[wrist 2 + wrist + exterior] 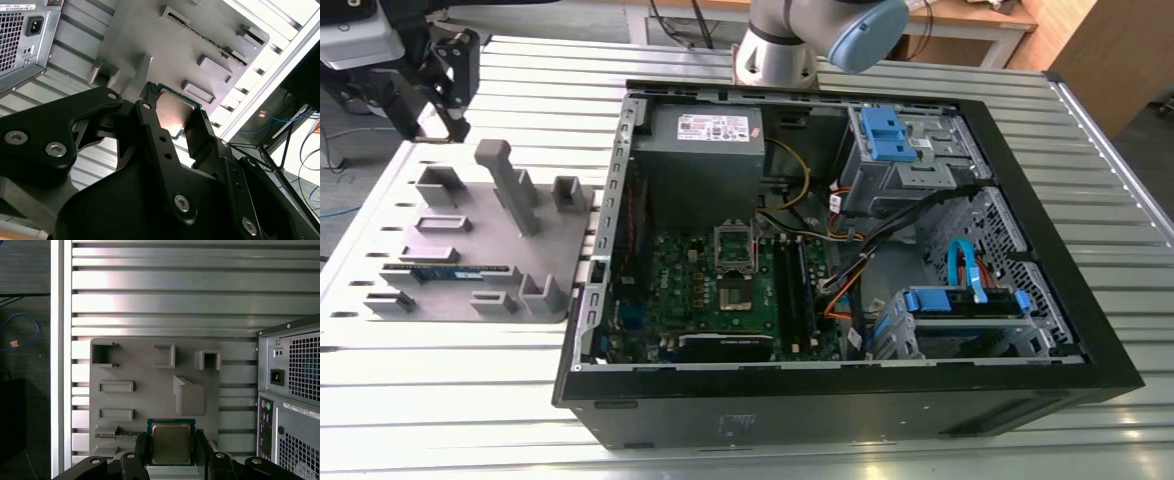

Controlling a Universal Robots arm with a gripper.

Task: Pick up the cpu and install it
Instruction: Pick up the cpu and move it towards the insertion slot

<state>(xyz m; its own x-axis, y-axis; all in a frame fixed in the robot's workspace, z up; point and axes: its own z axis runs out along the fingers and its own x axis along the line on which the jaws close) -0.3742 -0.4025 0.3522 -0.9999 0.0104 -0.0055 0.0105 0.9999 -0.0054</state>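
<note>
On the table point(480, 400), a computer case point(854, 410) is laid open toward the exterior view's right. A fixture plate point(480, 240) is set just beside it, on the exterior view's left. A memory stick point(447, 270) is lodged on the plate. A circuit board point(707, 300) is seated inside the case. The cpu point(171, 442) is held between the jaws, raised off the plate and well apart from the case.

A robotics lab or workshop: a ribbed silver aluminium-profile table point(454, 400) carries an open black desktop computer case point(854, 405) and, on the exterior view's left, a grey moulded fixture plate point(467, 235). A grey-and-blue robot arm point(787, 40) stands at the far edge, with light wooden benches point(994, 22) behind.
</note>
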